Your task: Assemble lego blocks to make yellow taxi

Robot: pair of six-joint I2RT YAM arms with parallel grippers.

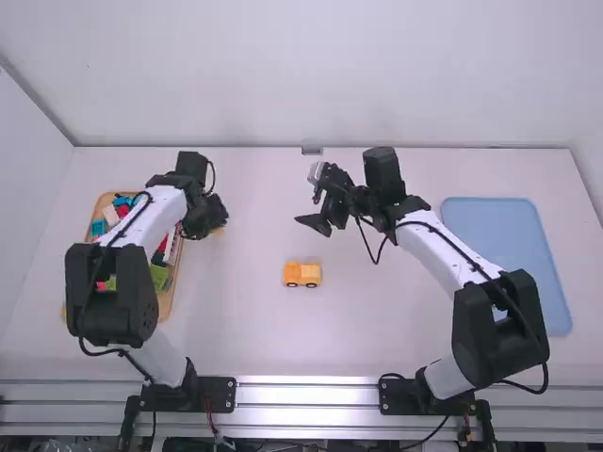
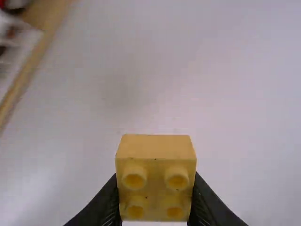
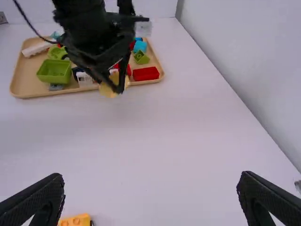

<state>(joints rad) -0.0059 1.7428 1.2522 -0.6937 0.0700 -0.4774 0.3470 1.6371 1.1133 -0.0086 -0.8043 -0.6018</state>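
One robotics lab bay, identified by: left arm [image 1: 111, 292] and right arm [image 1: 499, 330], jointed, based at ribbed metal rails [image 1: 306, 394]; cables [image 1: 537, 392], black, exposed; table [image 1: 236, 330], white; walls [image 1: 283, 75], plain white, on three sides.

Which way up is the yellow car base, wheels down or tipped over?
Upright: in the high view the yellow car base has its dark wheels along the bottom edge, nearest the robot, against the table.

1 high, 2 wrist views look onto 1 table [image 1: 254, 330].
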